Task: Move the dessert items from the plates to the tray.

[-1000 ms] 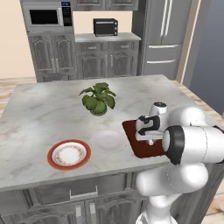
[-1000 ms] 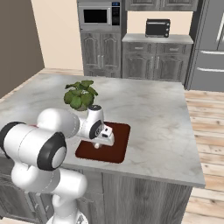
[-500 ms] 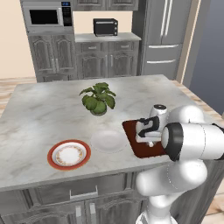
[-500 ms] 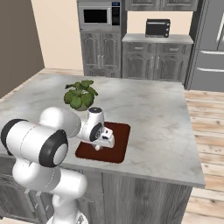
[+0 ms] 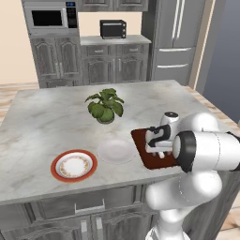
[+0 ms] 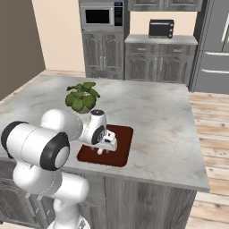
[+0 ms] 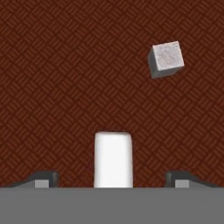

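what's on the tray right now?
In the hand view, two pale morsels lie on the tray: a white cylinder between the open gripper's fingertips and a small grey-white cube apart from it. In both base views the hand covers the cube and part of the cylinder.

Tray point(image 5: 140, 140): you see its far and right parts covered by the arm in the left base view; in the hand view it runs past every edge.
White cylinder point(image 7: 113, 159): its lower end is cut off at the bottom of the hand view.
Fingertips point(image 7: 43, 177): you see just the tops.
Dessert items on tray, base views: cube hidden behind the hand, cylinder partly hidden.
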{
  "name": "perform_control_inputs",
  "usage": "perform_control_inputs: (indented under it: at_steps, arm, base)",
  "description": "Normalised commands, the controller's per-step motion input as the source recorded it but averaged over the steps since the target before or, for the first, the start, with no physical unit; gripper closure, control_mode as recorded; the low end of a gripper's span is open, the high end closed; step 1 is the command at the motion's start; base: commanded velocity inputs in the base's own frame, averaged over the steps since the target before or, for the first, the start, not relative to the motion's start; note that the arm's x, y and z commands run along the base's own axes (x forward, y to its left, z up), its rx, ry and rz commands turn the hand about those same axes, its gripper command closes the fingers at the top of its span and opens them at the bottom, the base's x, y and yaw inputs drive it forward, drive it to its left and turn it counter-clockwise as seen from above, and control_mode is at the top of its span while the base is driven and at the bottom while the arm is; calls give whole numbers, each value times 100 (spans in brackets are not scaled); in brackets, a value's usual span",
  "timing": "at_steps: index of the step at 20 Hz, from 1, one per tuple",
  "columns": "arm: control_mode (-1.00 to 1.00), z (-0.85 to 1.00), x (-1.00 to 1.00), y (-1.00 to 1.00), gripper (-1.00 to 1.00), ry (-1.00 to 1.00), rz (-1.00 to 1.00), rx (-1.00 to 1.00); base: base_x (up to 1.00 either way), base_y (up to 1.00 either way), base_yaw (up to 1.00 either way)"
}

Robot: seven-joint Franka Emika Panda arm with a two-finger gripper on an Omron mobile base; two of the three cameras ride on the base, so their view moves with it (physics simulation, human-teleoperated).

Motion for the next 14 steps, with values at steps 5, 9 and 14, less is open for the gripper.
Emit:
perform_control_inputs:
  at_steps: [5, 9, 14]
  arm:
    - [-100, 27, 1, 0, -100, 0, 0, 0]
    - [-100, 48, 0, 0, -100, 0, 0, 0]
    - [-100, 67, -8, 0, -100, -4, 0, 0]
  base:
    - [0, 0, 0]
    - [0, 0, 0]
    - [0, 0, 0]
